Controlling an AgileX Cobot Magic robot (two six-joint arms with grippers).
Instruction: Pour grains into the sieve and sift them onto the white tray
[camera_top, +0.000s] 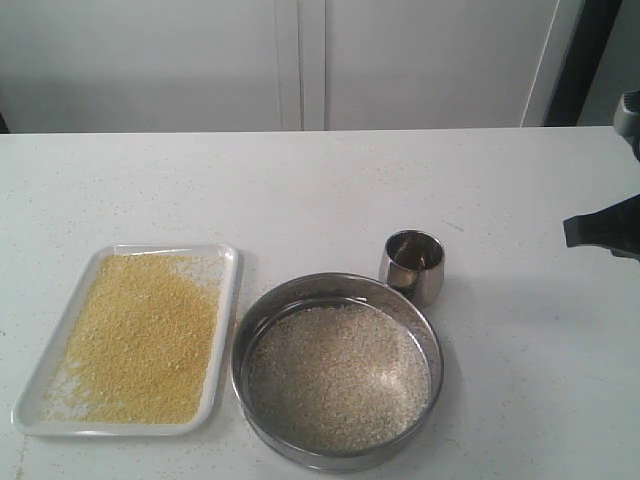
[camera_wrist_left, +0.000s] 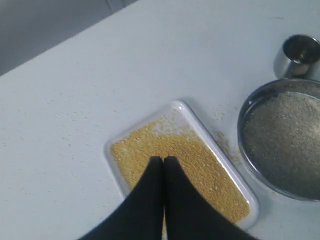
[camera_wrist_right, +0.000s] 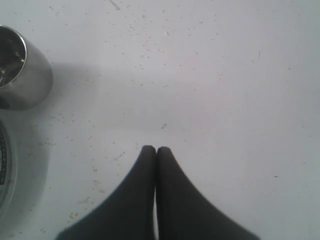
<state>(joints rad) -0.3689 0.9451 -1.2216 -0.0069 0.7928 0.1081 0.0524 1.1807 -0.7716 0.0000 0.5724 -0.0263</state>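
Grains (camera_top: 140, 340) sit in two lots. Fine golden ones cover most of white tray (camera_top: 229, 300), thinner twd its 1 o'clock corner, where bare white shows. Coarser pale grains (camera_top: 335, 375) lie as an even layer inside sieve (camera_top: 340, 458). Sieve rests flat on table (camera_top: 300, 190), just beside tray at tray's 3 o'clock, w/ a narrow gap btwn them. A few stray grains dot that gap in left wrist view. Steel cup (camera_top: 413, 265) stands upright at sieve's 1 o'clock, v. close to its rim; whether touching, can't tell. Left gripper (camera_wrist_left: 163, 159): fingers almost shut, most likely on some small thing, tips above the yellow-covered tray. Right gripper (camera_wrist_right: 156, 149): fingers clenched on nothing, above bare table speckled w/ loose grains, cup nearby. In exterior view a dark bit of right arm (camera_top: 602, 228) pokes in at 3 o'clock edge, well apart from cup.
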